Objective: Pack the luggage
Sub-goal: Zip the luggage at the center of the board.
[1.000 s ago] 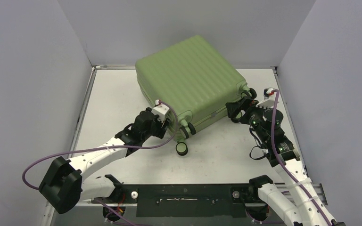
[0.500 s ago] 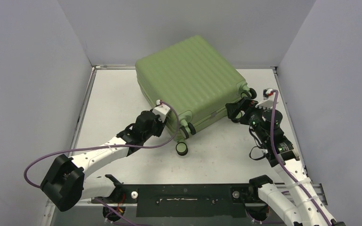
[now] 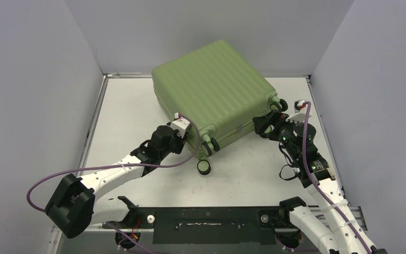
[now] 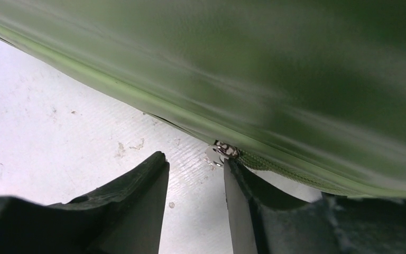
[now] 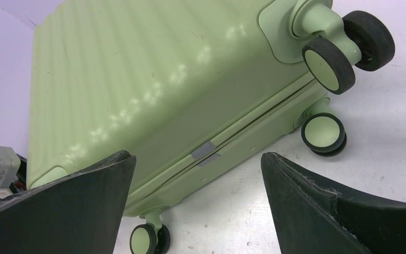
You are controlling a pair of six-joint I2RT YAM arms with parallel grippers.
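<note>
Overhead view: a light-green ribbed suitcase (image 3: 215, 90) lies flat on the table (image 3: 132, 111) with its lid down, so the packing itself looks done (the inside is hidden, and nothing can be seen of its contents). The left gripper (image 3: 189, 142) sits at the suitcase's near corner, low against its side. The right gripper (image 3: 259, 126) is beside the suitcase's near right edge, close to the wheels there. One of the suitcase's own wheels, black with a green centre (image 3: 204, 167), sticks out at the suitcase's near corner.

Left wrist view: the gripper's two dark fingers stand partly apart, with bare table showing between them. A small metal zip pull (image 4: 220, 152) hangs from the suitcase's seam, right at the tip of one finger, but it is not clamped. Judging by this, zipping the suitcase shut is the step in hand. How much of the zip is already closed cannot be told.

Right wrist view: the fingers are spread wide and hold nothing. Between them the suitcase's side shows a closed seam with a grey tab (image 5: 206, 151).
</note>
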